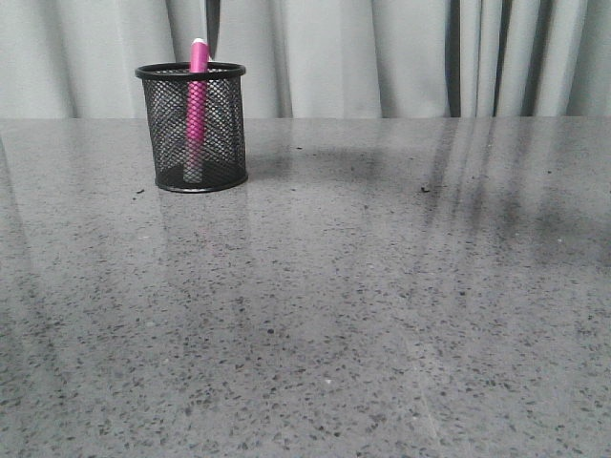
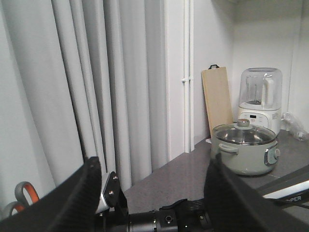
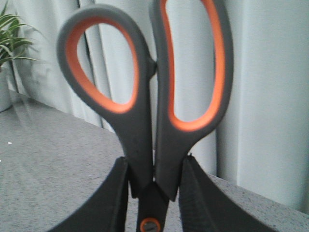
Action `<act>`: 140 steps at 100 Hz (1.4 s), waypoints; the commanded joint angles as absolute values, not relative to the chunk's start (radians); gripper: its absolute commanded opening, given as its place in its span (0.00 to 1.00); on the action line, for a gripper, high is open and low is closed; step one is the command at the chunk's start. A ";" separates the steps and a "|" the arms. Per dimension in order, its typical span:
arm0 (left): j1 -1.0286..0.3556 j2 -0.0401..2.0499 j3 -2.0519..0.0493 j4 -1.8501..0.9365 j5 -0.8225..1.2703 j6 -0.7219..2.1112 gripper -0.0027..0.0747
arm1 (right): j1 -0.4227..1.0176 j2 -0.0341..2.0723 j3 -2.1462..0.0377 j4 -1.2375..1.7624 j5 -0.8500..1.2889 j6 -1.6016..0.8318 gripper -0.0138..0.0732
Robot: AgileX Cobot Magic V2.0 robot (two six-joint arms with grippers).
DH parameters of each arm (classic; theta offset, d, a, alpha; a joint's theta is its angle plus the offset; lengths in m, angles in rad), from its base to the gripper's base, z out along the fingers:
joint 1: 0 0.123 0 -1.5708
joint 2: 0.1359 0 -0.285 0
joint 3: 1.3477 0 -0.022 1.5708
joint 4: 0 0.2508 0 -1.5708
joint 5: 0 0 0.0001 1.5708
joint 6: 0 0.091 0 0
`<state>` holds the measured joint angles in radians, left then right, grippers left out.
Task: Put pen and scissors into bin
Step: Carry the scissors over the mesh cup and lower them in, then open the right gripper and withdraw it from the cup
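Note:
The black wire-mesh bin point(image 1: 192, 126) stands at the far left of the grey table. The magenta pen point(image 1: 197, 95) stands upright inside it, its whitish tip above the rim. Neither gripper shows in the front view. In the right wrist view my right gripper point(image 3: 153, 180) is shut on the scissors point(image 3: 140, 130), pinching the dark grey handles just above the orange pivot screw, loops pointing up. The blades show in the front view, pointing down at the bin. My left gripper point(image 2: 153, 166) is open and empty, facing the curtain. The scissors' grey and orange loops point(image 2: 23, 194) show at the edge of that view.
A grey curtain point(image 1: 382, 57) hangs behind the table. In the left wrist view a pale green lidded pot point(image 2: 244, 149), a blender point(image 2: 259, 99) and a wooden board point(image 2: 217, 99) stand on a counter. A potted plant point(image 3: 9, 43) shows in the right wrist view.

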<state>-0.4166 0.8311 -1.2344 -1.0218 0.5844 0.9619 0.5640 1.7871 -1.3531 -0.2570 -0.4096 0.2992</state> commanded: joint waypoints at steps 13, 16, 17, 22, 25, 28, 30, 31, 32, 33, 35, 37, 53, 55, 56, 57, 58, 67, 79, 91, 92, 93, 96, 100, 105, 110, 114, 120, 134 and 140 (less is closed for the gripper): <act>-0.425 0.823 -1.234 -1.047 0.548 0.956 0.58 | 0.566 1.800 -1.384 -0.263 -0.516 0.291 0.08; -0.425 0.823 -1.229 -1.047 0.548 0.956 0.58 | 0.574 1.805 -1.384 -0.263 -0.514 0.291 0.08; -0.425 0.823 -1.226 -1.047 0.548 0.956 0.58 | 0.574 1.808 -1.384 -0.263 -0.510 0.291 0.08; -0.425 0.822 -1.218 -1.047 0.548 0.956 0.58 | 0.584 1.815 -1.384 -0.263 -0.499 0.291 0.08; -0.425 0.822 -1.216 -1.047 0.548 0.956 0.58 | 0.590 1.821 -1.384 -0.263 -0.486 0.291 0.08; -0.425 0.820 -1.212 -1.047 0.548 0.956 0.58 | 0.596 1.823 -1.384 -0.263 -0.469 0.291 0.08; -0.425 0.820 -1.212 -1.047 0.548 0.956 0.58 | 0.600 1.827 -1.384 -0.263 -0.455 0.291 0.08; -0.425 0.820 -1.212 -1.047 0.548 0.956 0.58 | 0.600 1.829 -1.384 -0.263 -0.445 0.291 0.08; -0.425 0.820 -1.212 -1.047 0.548 0.956 0.58 | 0.602 1.828 -1.384 -0.263 -0.441 0.291 0.08; -0.425 0.820 -1.212 -1.047 0.548 0.956 0.58 | 0.603 1.829 -1.384 -0.263 -0.435 0.291 0.08; -0.425 0.820 -1.212 -1.047 0.548 0.956 0.58 | 0.604 1.832 -1.382 -0.263 -0.428 0.291 0.08; -0.425 0.820 -1.212 -1.047 0.548 0.956 0.58 | 0.606 1.833 -1.382 -0.263 -0.414 0.291 0.08; -0.425 0.820 -1.212 -1.047 0.555 0.956 0.58 | 0.609 1.834 -1.382 -0.263 -0.359 0.291 0.17; -0.425 0.820 -1.212 -1.047 0.555 0.956 0.58 | 0.609 1.834 -1.382 -0.263 -0.362 0.291 0.21; -0.425 0.820 -1.212 -1.047 0.557 0.956 0.58 | 0.609 1.834 -1.382 -0.263 -0.364 0.291 0.22; -0.425 0.820 -1.212 -1.047 0.558 0.956 0.58 | 0.609 1.834 -1.382 -0.263 -0.364 0.291 0.25; -0.425 0.820 -1.212 -1.047 0.560 0.956 0.58 | 0.609 1.834 -1.382 -0.263 -0.364 0.291 0.26; -0.425 0.820 -1.212 -1.047 0.564 0.956 0.58 | 0.609 1.834 -1.382 -0.263 -0.364 0.291 0.47; -0.425 0.820 -1.212 -1.045 0.564 0.956 0.58 | 0.611 1.826 -1.382 -0.263 -0.370 0.291 0.67; -0.425 0.814 -1.212 -0.997 0.556 0.954 0.53 | 0.611 1.785 -1.382 -0.263 -0.394 0.291 0.72; -0.425 0.814 -1.212 -0.992 0.556 0.951 0.51 | 0.611 1.777 -1.382 -0.263 -0.394 0.291 0.72; -0.423 0.812 -1.212 -0.981 0.553 0.948 0.50 | 0.611 1.773 -1.382 -0.263 -0.394 0.291 0.72; -0.423 0.805 -1.210 -0.952 0.541 0.926 0.46 | 0.611 1.748 -1.382 -0.263 -0.385 0.291 0.72; -0.423 0.794 -1.208 -0.877 0.527 0.862 0.40 | 0.611 1.715 -1.382 -0.263 -0.359 0.291 0.71; -0.423 0.771 -1.197 -0.756 0.505 0.759 0.31 | 0.614 1.658 -1.382 -0.263 -0.286 0.291 0.68; -0.423 0.739 -1.176 -0.614 0.496 0.653 0.20 | 0.622 1.580 -1.382 -0.263 -0.158 0.291 0.57; -0.423 0.705 -1.152 -0.486 0.496 0.560 0.13 | 0.626 1.516 -1.382 -0.264 -0.053 0.291 0.41; -0.423 0.651 -1.093 -0.335 0.500 0.423 0.02 | 0.640 1.430 -1.359 -0.302 0.115 0.287 0.10; -0.423 0.487 -0.909 -0.124 0.503 0.218 0.01 | 0.688 1.185 -1.177 -0.346 0.252 0.216 0.08; -0.423 0.410 -0.820 -0.116 0.507 0.210 0.01 | 0.713 1.079 -1.080 -0.346 0.295 0.196 0.08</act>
